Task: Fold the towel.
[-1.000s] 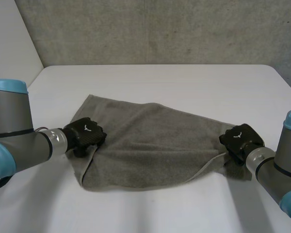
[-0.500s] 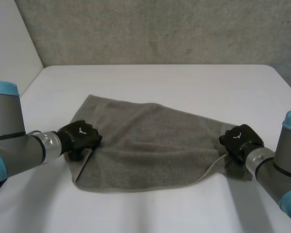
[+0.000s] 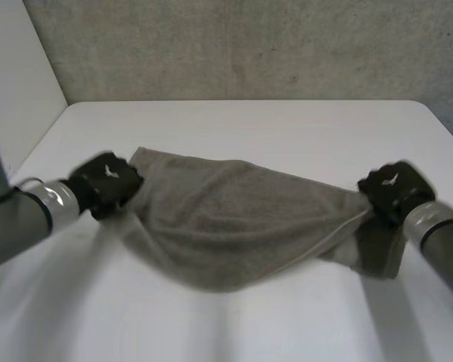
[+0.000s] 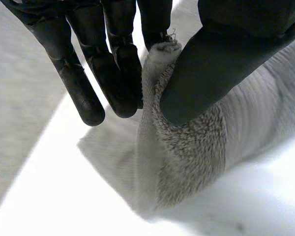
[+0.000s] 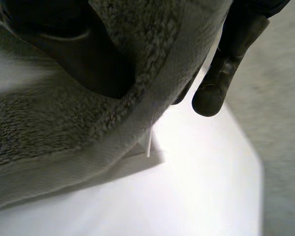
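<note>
Across the table (image 3: 234, 121), towel (image 3: 234, 219) lengthwise left-to-right

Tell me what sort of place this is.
Probably a robotics lab or test bench, not a home: a white table against a plain grey concrete-looking wall. Two robot arms work at it, the left hand and right hand each pinching one end of a grey towel.

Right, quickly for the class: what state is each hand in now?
Left hand: pinching the towel at its left end.
Right hand: gripping the towel's right end.
</note>
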Available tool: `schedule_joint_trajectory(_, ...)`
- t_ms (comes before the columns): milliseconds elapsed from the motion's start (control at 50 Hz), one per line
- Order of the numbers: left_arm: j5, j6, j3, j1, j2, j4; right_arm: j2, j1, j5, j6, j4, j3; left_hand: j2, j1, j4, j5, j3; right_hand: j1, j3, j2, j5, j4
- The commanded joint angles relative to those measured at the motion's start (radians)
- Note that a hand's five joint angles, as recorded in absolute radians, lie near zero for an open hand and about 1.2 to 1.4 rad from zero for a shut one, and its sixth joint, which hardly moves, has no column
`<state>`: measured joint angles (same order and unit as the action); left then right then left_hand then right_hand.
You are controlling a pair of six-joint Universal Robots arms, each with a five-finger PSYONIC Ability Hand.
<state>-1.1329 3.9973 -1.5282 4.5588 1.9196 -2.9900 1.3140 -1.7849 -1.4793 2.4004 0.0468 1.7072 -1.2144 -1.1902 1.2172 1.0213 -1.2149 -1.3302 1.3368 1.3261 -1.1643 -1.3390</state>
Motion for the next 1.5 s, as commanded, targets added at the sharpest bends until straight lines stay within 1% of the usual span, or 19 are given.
schedule_joint_trajectory(20,-0.011,-0.274,-0.061,0.092,-0.215,-0.007,0.142,0.093,0.004,-0.001,-0.22,-0.098,-0.182,-0.206,0.179,0.2,-0.181,-0.066,0.059,0.07,-0.057,-0.057)
schedule_joint_trajectory(40,-0.011,-0.274,-0.061,0.092,-0.215,-0.007,0.142,0.117,0.005,-0.004,-0.276,-0.116,-0.182,-0.206,0.179,0.2,-0.181,-0.066,0.059,0.07,-0.057,-0.057)
schedule_joint_trajectory(80,-0.022,-0.395,-0.124,0.13,-0.261,-0.007,0.143,0.139,0.008,-0.004,-0.332,-0.13,-0.182,-0.206,0.179,0.2,-0.181,-0.066,0.059,0.07,-0.057,-0.057)
schedule_joint_trajectory(140,-0.024,-0.434,-0.165,0.146,-0.284,-0.009,0.149,0.157,0.039,-0.003,-0.418,-0.142,-0.182,-0.206,0.179,0.2,-0.181,-0.066,0.059,0.07,-0.057,-0.057)
schedule_joint_trajectory(300,-0.03,-0.486,-0.268,0.186,-0.415,-0.037,0.229,0.154,0.068,0.005,-0.452,-0.21,-0.182,-0.206,0.179,0.2,-0.181,-0.066,0.059,0.07,-0.057,-0.057)
schedule_joint_trajectory(460,-0.024,-0.75,-0.25,0.209,-0.62,-0.043,0.324,0.153,0.07,0.054,-0.517,-0.375,-0.182,-0.206,0.179,0.2,-0.181,-0.066,0.059,0.07,-0.057,-0.057)
schedule_joint_trajectory(560,-0.024,-0.793,-0.254,0.207,-0.637,-0.049,0.309,0.154,0.079,0.051,-0.632,-0.452,-0.182,-0.206,0.179,0.2,-0.181,-0.066,0.059,0.07,-0.057,-0.057)
schedule_joint_trajectory(640,-0.025,-0.796,-0.294,0.195,-0.601,-0.084,0.248,0.151,0.082,0.034,-0.686,-0.452,-0.182,-0.206,0.179,0.2,-0.181,-0.066,0.059,0.07,-0.057,-0.057)
schedule_joint_trajectory(680,-0.025,-0.794,-0.308,0.192,-0.551,-0.112,0.11,0.133,0.071,-0.009,-0.719,-0.458,-0.182,-0.206,0.179,0.2,-0.181,-0.066,0.059,0.07,-0.057,-0.057)
schedule_joint_trajectory(800,-0.038,-0.796,-0.277,0.135,-0.295,-0.23,-0.01,0.061,0.053,-0.038,-0.708,-0.494,-0.182,-0.206,0.179,0.2,-0.181,-0.066,0.059,0.07,-0.057,-0.057)
schedule_joint_trajectory(840,-0.056,-0.796,-0.24,0.109,-0.22,-0.251,-0.123,0.03,0.027,-0.038,-0.708,-0.567,-0.182,-0.206,0.179,0.2,-0.181,-0.066,0.059,0.07,-0.057,-0.057)
schedule_joint_trajectory(900,-0.114,-0.794,-0.133,0.063,-0.076,-0.262,-0.171,0.019,0.007,-0.037,-0.708,-0.612,-0.182,-0.206,0.179,0.2,-0.181,-0.066,0.059,0.07,-0.057,-0.057)
schedule_joint_trajectory(940,-0.174,-0.787,-0.003,0.04,0.024,-0.264,-0.267,-0.007,-0.033,-0.029,-0.682,-0.749,-0.182,-0.206,0.179,0.2,-0.181,-0.066,0.059,0.07,-0.057,-0.057)
schedule_joint_trajectory(1040,-0.203,-0.791,0.213,0.023,0.105,-0.274,-0.396,-0.04,-0.055,-0.009,-0.532,-1.022,-0.182,-0.206,0.179,0.2,-0.181,-0.066,0.059,0.07,-0.057,-0.057)
schedule_joint_trajectory(1180,-0.246,-0.813,0.574,-0.047,0.165,-0.365,-0.424,-0.071,-0.067,0.077,-0.154,-1.236,-0.182,-0.206,0.179,0.2,-0.181,-0.066,0.059,0.07,-0.057,-0.057)
schedule_joint_trajectory(1260,-0.367,-0.88,0.718,-0.052,0.161,-0.524,-0.359,-0.073,-0.076,0.126,0.092,-1.216,-0.182,-0.206,0.179,0.2,-0.181,-0.066,0.059,0.07,-0.057,-0.057)
schedule_joint_trajectory(1320,-0.427,-0.941,0.731,-0.052,0.153,-0.601,-0.334,-0.073,-0.081,0.128,0.11,-1.189,-0.182,-0.206,0.179,0.2,-0.181,-0.066,0.059,0.07,-0.057,-0.057)
schedule_joint_trajectory(1420,-0.436,-0.98,0.701,-0.05,0.151,-0.601,-0.275,-0.073,-0.073,0.121,0.045,-1.081,-0.182,-0.206,0.179,0.2,-0.181,-0.066,0.059,0.07,-0.057,-0.057)
schedule_joint_trajectory(1500,-0.421,-0.983,0.469,-0.044,0.122,-0.569,-0.26,-0.073,-0.032,0.117,-0.12,-0.977,-0.182,-0.206,0.179,0.2,-0.181,-0.066,0.059,0.07,-0.057,-0.057)
